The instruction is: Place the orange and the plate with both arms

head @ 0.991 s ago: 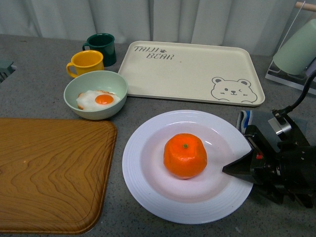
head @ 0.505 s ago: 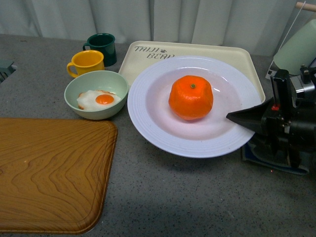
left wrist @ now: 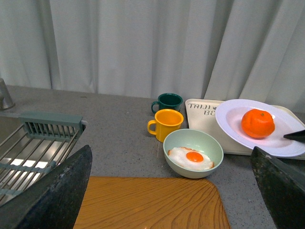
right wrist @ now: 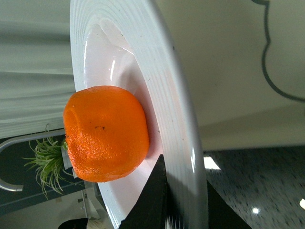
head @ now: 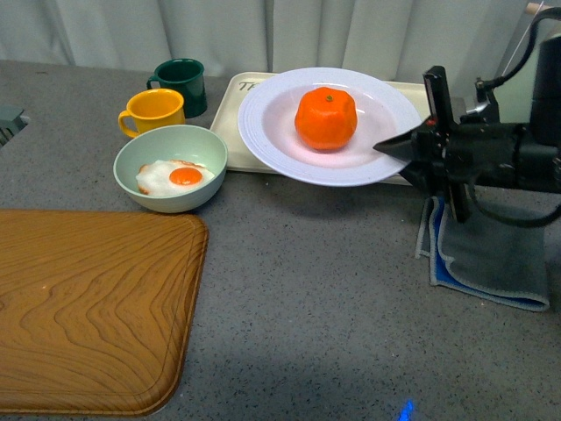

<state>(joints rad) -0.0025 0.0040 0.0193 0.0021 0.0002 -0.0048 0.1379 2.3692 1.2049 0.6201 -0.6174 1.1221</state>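
Front view: the right end effector (head: 394, 145) clamps the plate (head: 263, 123) rim at 3 o'clock. The plate, with the orange (head: 325, 118) in its well, is over the tray (head: 230, 132) at the table's (head: 307, 289) 12 o'clock.
Left wrist view: the left end effector (left wrist: 170, 157) stands apart, empty.
Right wrist view: one finger (right wrist: 152, 200) lies on the rim.

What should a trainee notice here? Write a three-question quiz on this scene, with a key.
1. True or false: the orange lies on the plate.
2. What grips the plate's rim? A. the right gripper B. a person's hand C. nothing
3. Fill in: the fried egg sits in the pale green ____.

Key: 1 true; 2 A; 3 bowl.
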